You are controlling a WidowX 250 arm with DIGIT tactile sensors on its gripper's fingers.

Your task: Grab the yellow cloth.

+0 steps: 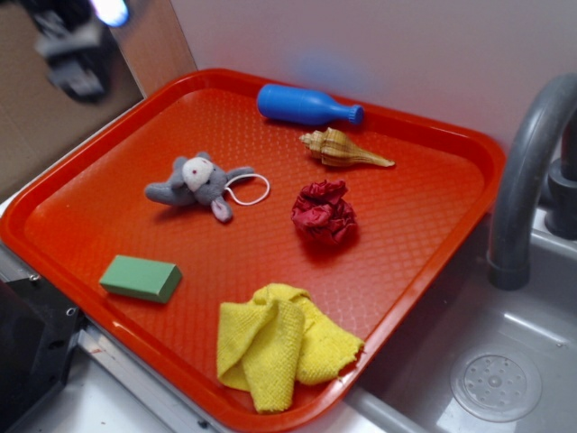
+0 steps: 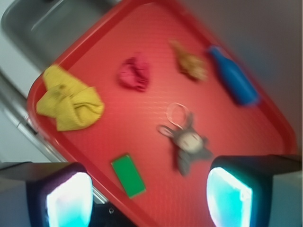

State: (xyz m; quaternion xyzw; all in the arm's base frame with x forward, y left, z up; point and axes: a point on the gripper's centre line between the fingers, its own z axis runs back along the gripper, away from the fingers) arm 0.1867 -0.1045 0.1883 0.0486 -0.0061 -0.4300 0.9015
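Red and waffle-textured, the tray (image 1: pixel 424 225) fills most of the scene, with a grey sink basin (image 1: pixel 505 361) and a curved grey faucet (image 1: pixel 527 171) off its right side and a pale wall behind. At the tray's near edge, toward the near-right corner, lies the yellow cloth (image 1: pixel 275 343), folded in floppy layers with one fold reaching the rim. A green block (image 1: pixel 140 278) sits near the left edge, well apart from the cloth. Around the tray's middle rests a grey plush toy (image 1: pixel 198 185) with a white loop of cord, and to its right a dark red wad of fabric (image 1: pixel 325 214). Near the far edge lie a tan seashell (image 1: pixel 341 149) and, behind it, a blue bottle on its side. High above the far-left corner the tool (image 1: pixel 77 50) hangs blurred, touching nothing. From the wrist view its two fingers (image 2: pixel 229 196) stand wide apart with nothing between them, the tray far below.
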